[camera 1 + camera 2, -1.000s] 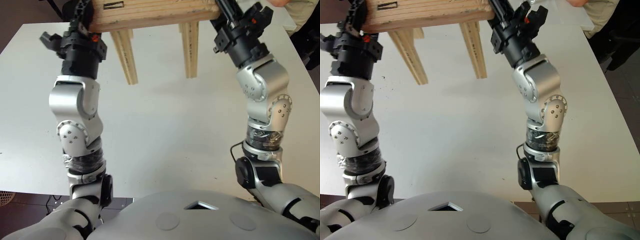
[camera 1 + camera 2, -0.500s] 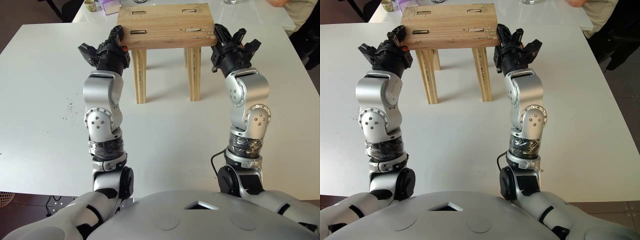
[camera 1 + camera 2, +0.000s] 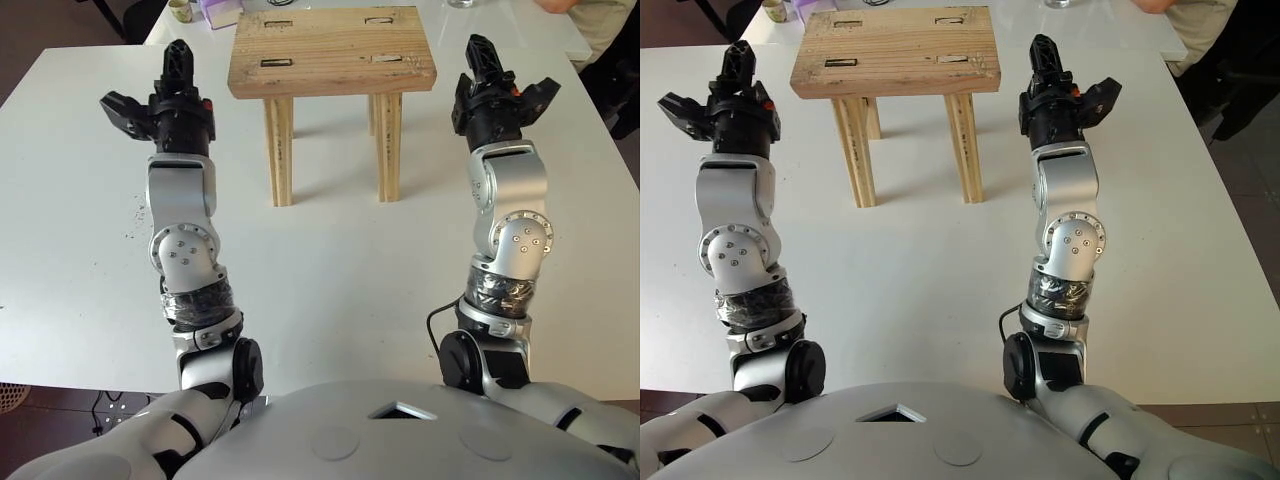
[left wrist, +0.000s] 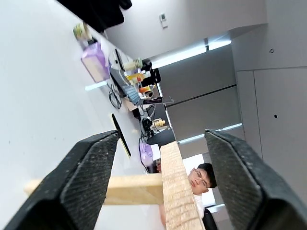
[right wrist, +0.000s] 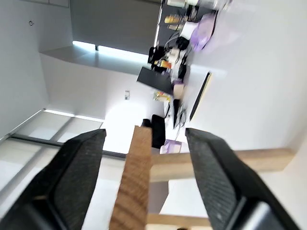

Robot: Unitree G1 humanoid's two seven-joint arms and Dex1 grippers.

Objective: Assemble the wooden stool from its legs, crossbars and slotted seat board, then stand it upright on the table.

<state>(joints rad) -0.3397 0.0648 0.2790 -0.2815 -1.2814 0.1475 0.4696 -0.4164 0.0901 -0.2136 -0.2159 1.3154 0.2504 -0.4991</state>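
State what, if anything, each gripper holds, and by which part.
Nothing is held. The left gripper and the right gripper are both open, each clear of the wooden stool, which rests upright on the table.

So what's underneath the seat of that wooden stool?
Two front legs stand on the white table, with back legs peeking behind. The seat board covers its own underside, so crossbars cannot be seen.
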